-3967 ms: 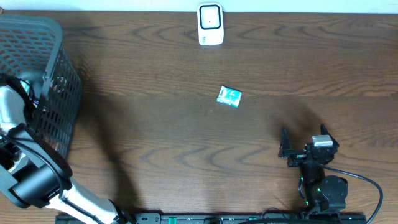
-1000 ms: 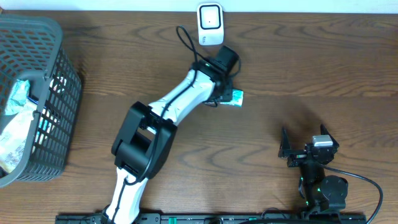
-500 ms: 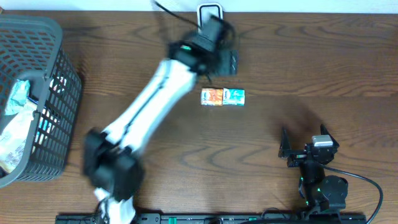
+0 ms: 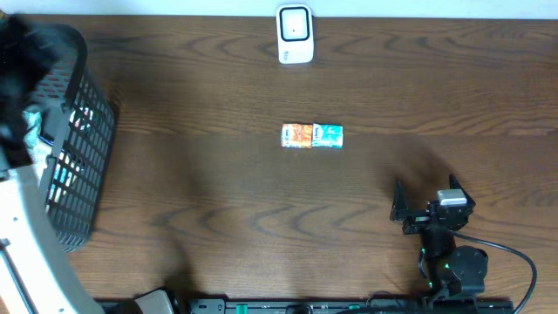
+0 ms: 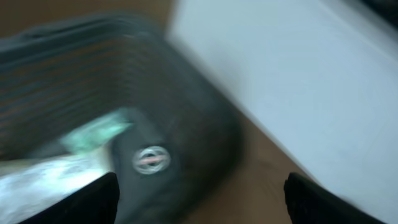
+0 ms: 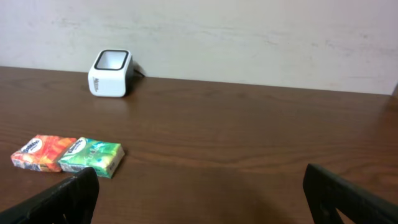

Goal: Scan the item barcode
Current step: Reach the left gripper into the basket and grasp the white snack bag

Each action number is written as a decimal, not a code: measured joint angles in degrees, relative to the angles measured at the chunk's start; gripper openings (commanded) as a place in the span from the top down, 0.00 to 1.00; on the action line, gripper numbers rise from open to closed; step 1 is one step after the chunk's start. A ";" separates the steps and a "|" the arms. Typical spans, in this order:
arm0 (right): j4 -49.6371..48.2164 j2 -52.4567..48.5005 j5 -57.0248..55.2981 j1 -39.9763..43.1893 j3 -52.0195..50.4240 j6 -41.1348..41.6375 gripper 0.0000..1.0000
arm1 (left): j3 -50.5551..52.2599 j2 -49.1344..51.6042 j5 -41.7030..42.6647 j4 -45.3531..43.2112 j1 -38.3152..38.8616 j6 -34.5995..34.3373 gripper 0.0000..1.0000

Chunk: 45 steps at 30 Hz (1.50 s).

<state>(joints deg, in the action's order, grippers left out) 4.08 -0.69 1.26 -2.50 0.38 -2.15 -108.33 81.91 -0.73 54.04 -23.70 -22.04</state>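
A white barcode scanner (image 4: 296, 35) (image 6: 111, 73) stands at the table's far edge. An orange packet (image 4: 297, 136) (image 6: 37, 152) and a green packet (image 4: 328, 135) (image 6: 92, 155) lie end to end, touching, in the middle of the table. My left gripper (image 5: 199, 205) is a motion blur over the basket (image 4: 83, 131) at the left; its jaws are open with nothing between them. My right gripper (image 4: 427, 208) (image 6: 202, 199) rests open near the front right, facing the packets from a distance, also with nothing in it.
The dark mesh basket (image 5: 93, 74) holds several crumpled wrappers and packets (image 4: 26, 139). The left arm's white link (image 4: 17, 235) runs along the left edge of the table. A pale wall stands behind the scanner.
The left arm has let go of the orange packet beside the green one and swung fast from the table's middle to the basket at the left, its jaws now open. The right arm has not moved.
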 measured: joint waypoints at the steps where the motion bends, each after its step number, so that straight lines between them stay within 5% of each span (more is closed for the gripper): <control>1: -0.02 0.00 -0.02 0.00 0.00 0.00 0.01 | 0.20 0.35 -0.09 1.60 -3.02 0.00 0.17; 7: -0.02 0.00 -0.02 0.00 0.00 0.00 0.01 | 2.75 5.38 -0.72 9.46 -14.53 -2.14 0.09; 11: -0.02 0.00 0.00 0.00 0.00 0.00 0.01 | 4.22 11.58 -4.70 15.28 -16.48 -7.65 0.00; 17: -0.02 0.00 -0.02 0.00 0.00 0.00 0.01 | 8.07 18.84 -8.48 18.97 -16.48 -19.45 0.02; 25: 0.00 0.00 0.00 0.00 0.00 0.00 0.01 | 21.70 21.20 -8.87 6.19 -16.72 -34.58 0.02; 45: -0.02 0.00 0.00 0.00 0.00 0.00 0.01 | 37.48 21.49 -8.92 -17.18 -18.53 -39.50 0.02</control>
<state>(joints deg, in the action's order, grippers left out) 4.05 -0.69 1.26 -2.50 0.38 -2.15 -70.85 103.39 -9.65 36.86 -42.24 -61.54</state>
